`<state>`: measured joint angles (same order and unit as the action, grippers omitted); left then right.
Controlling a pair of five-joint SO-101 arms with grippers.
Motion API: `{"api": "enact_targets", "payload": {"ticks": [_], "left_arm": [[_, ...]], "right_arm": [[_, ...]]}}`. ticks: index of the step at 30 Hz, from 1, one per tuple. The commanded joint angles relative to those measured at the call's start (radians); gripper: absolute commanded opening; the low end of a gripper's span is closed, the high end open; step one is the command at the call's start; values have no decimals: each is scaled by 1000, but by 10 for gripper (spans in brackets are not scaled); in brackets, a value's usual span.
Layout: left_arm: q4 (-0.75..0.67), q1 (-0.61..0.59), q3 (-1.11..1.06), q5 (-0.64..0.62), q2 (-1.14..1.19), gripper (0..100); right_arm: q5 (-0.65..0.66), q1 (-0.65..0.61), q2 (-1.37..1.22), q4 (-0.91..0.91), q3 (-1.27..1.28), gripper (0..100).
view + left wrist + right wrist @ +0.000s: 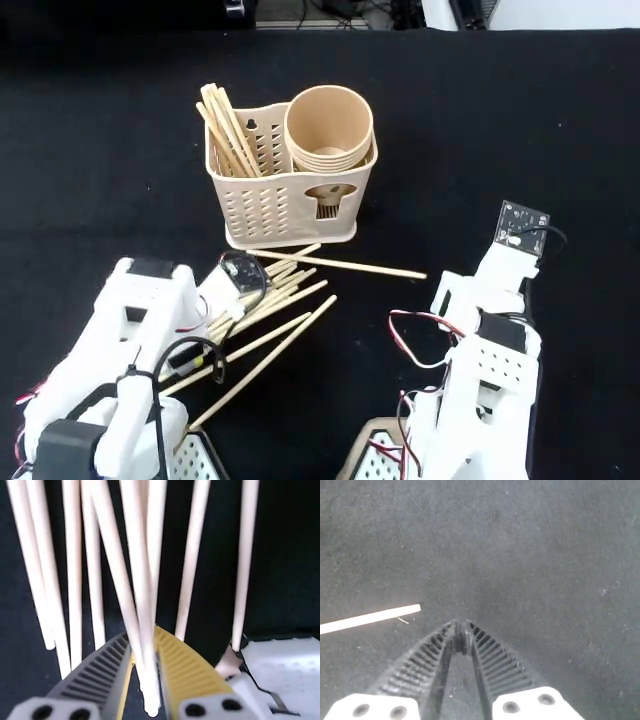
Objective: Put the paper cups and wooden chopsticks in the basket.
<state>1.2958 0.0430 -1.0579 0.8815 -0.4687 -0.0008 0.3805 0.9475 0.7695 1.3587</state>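
Wooden chopsticks (147, 690) sit pinched in the left pincer (141, 635); right pincer (462, 626) pressed together over black cloth (545, 540).

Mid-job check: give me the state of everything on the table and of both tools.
basket: upright, partly filled.
paper cups: stacked, upright in the basket.
stowed chopsticks: standing, leaning in the basket's other compartment.
loose chopsticks: lying flat on the table.
left tool: shut on some of the loose chopsticks.
right tool: shut, empty, over bare table.
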Motion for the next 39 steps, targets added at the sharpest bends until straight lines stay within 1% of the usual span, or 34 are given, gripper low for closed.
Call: {"api": "enact_targets", "payload": {"ticks": [1, 9, 12, 18, 21, 24, 33, 39], "left_arm": [[37, 12, 59, -3, -9, 30], [44, 13, 61, -3, -41, 30], [103, 13, 64, -3, -133, 30], [239, 10, 35, 55, -411, 29], [252, 2, 19, 68, -511, 29], [258, 10, 31, 68, -557, 29], [270, 12, 145, 68, -577, 29], [427, 13, 360, 68, -577, 29]], "right_arm": [[0, 8, 18, -17, -4, 15], [0, 8, 18, -17, -4, 15], [0, 8, 18, -17, -4, 15], [0, 8, 18, -17, -4, 15], [0, 8, 18, -17, -5, 15], [0, 8, 18, -17, -5, 15], [0, 8, 18, -17, -5, 15], [0, 8, 18, -17, -5, 15]]}}
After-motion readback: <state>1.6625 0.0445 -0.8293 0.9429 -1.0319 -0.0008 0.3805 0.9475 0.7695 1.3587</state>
